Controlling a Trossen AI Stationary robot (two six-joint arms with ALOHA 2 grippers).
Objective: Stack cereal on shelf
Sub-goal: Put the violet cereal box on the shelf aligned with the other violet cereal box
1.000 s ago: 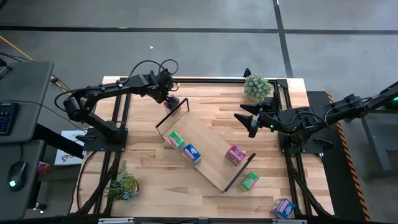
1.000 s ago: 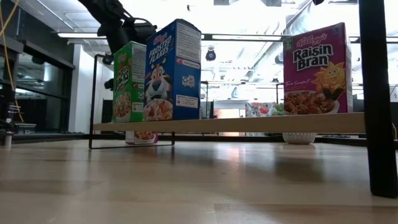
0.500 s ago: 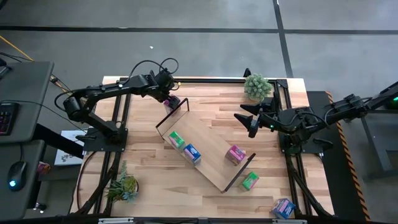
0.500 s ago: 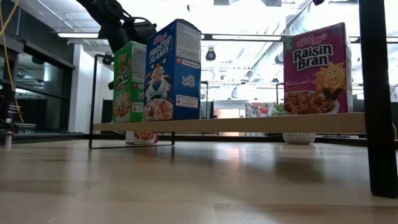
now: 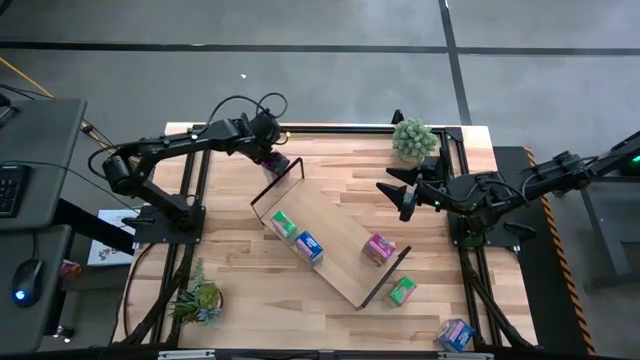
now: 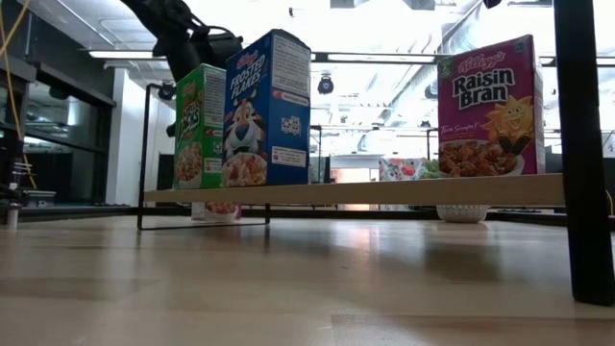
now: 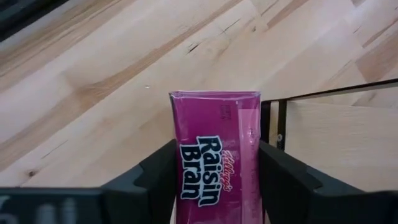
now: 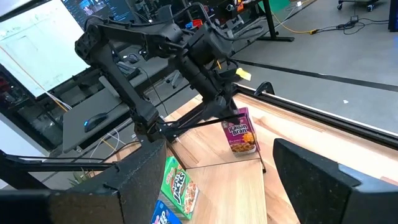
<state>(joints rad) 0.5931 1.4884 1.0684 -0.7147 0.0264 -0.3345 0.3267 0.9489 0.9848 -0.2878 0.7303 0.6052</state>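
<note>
Light-wood tabletop [image 5: 340,190] from above: the left tool [image 5: 272,158] sits over a pink Raisin Bran box [image 5: 275,165] just outside the shelf [image 5: 335,232] end; the right tool [image 5: 400,190] hovers beside the shelf, fingers apart, empty. Level view: green box [image 6: 199,127], blue box [image 6: 267,109] and pink box [image 6: 485,106] stand on the shelf. Left wrist view: the Raisin Bran box sits between the tool's fingers [image 7: 155,180], touching both sides. Right wrist view: that box stands upright on the tabletop under the left tool.
</note>
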